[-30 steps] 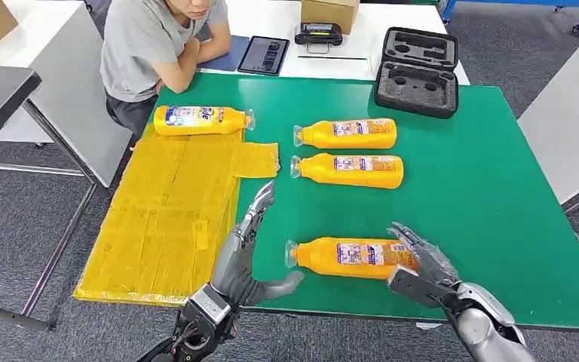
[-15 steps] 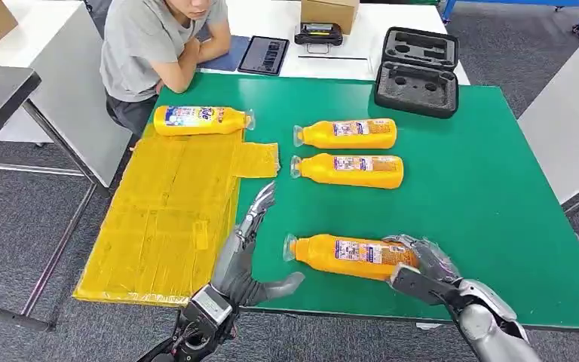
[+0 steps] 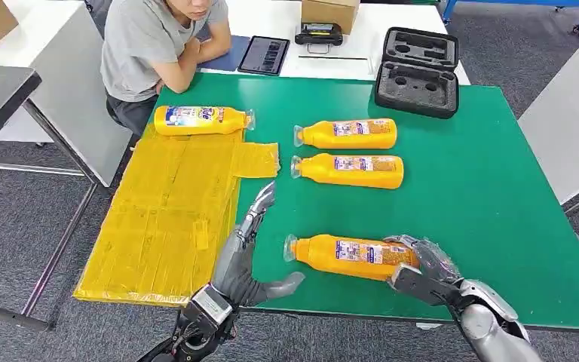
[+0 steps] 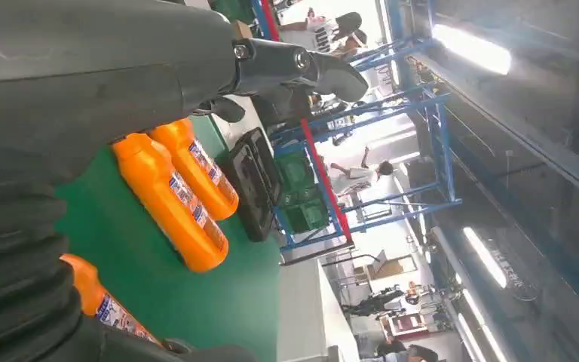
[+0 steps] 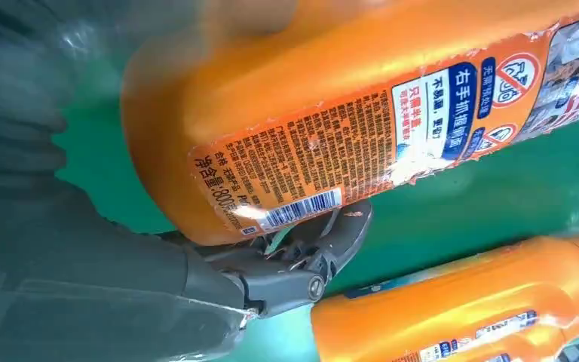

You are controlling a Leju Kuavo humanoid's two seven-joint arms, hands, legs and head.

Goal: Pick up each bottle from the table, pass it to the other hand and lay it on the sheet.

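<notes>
The nearest orange bottle (image 3: pixel 348 256) lies on its side near the front edge of the green table (image 3: pixel 497 196), cap end pointing toward my left hand. My right hand (image 3: pixel 421 265) is wrapped around its base end, and the right wrist view shows the fingers (image 5: pixel 301 264) tucked under the labelled body, so I count that as a grasp. Compared with a second ago, the fingers have closed in from resting beside the base, and the bottle has turned slightly, its cap end now a little farther from me. It looks barely raised, if at all; I cannot tell from here whether it has left the surface.

My left hand (image 3: pixel 245 249) waits released, fingers spread and thumb out, between the bottle's cap and the yellow sheet (image 3: pixel 166 219). It has not moved. I judge the pick as secured, with the lift and the pass across to that hand as what comes next.

Two more orange bottles (image 3: pixel 347 134) (image 3: pixel 348 170) lie side by side farther back on the table. A yellow bottle (image 3: pixel 200 120) already rests at the far edge of the sheet. A person (image 3: pixel 158 45) sits at that far corner, arms folded, beside a tablet (image 3: pixel 264 55) and an open black foam case (image 3: pixel 417 72).
</notes>
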